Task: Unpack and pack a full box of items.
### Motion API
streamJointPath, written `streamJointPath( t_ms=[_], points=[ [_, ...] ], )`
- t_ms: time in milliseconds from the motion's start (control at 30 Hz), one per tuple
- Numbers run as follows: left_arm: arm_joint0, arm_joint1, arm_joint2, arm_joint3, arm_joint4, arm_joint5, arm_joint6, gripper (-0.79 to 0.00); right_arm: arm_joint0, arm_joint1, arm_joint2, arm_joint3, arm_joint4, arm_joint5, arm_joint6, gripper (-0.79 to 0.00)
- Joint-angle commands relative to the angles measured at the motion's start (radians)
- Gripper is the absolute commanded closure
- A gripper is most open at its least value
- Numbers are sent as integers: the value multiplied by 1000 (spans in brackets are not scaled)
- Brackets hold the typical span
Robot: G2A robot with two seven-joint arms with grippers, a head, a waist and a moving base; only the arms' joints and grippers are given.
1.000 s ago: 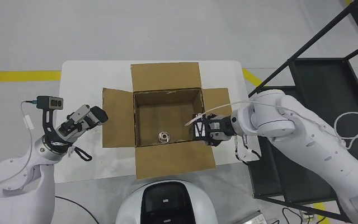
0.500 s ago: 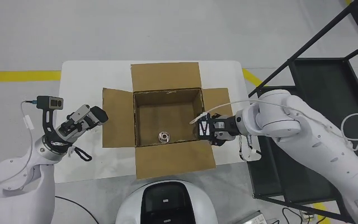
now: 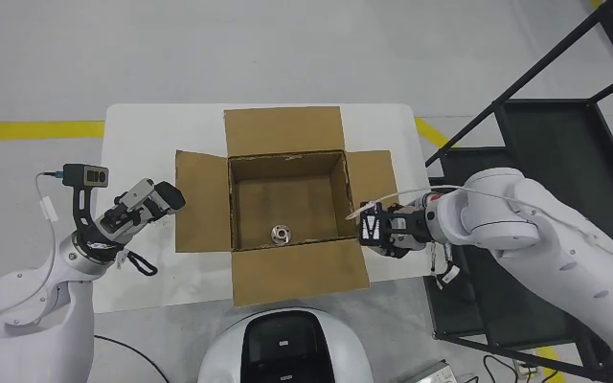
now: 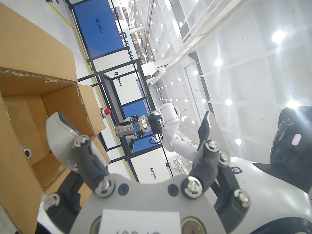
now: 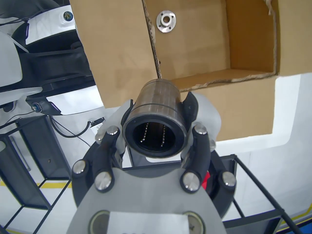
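The left gripper [image 3: 158, 199] at 9 o'clock waits, jaws apart; the brown cardboard box [image 3: 287, 165] holds a small round metal flange [image 3: 281, 233] toward 6 o'clock; the right gripper [image 3: 369, 228], clamped on a dark steel cylindrical sleeve [image 5: 156, 113], has backed out over its 3 o'clock flap, so unpacking looks nearly done.

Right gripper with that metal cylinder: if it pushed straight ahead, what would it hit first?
Probably the cardboard box: the right gripper, shut on the metal cylinder, points at its flap and rim. Height is unclear; it might pass over.
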Motion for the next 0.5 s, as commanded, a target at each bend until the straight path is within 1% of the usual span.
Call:
streamJointPath(
  t_ms=[0,133,200,467],
  points=[
    [0,0,0,0,0,0,0,-785,-74,27,74,4,18,-9,-9,0],
    [0,0,0,0,0,0,0,-785,-181,55,182,8,40,-33,-39,0],
    [0,0,0,0,0,0,0,-785,-243,66,244,22,49,-47,-82,0],
    [0,0,0,0,0,0,0,-785,-431,82,417,127,2,-70,-204,0]
  ],
)
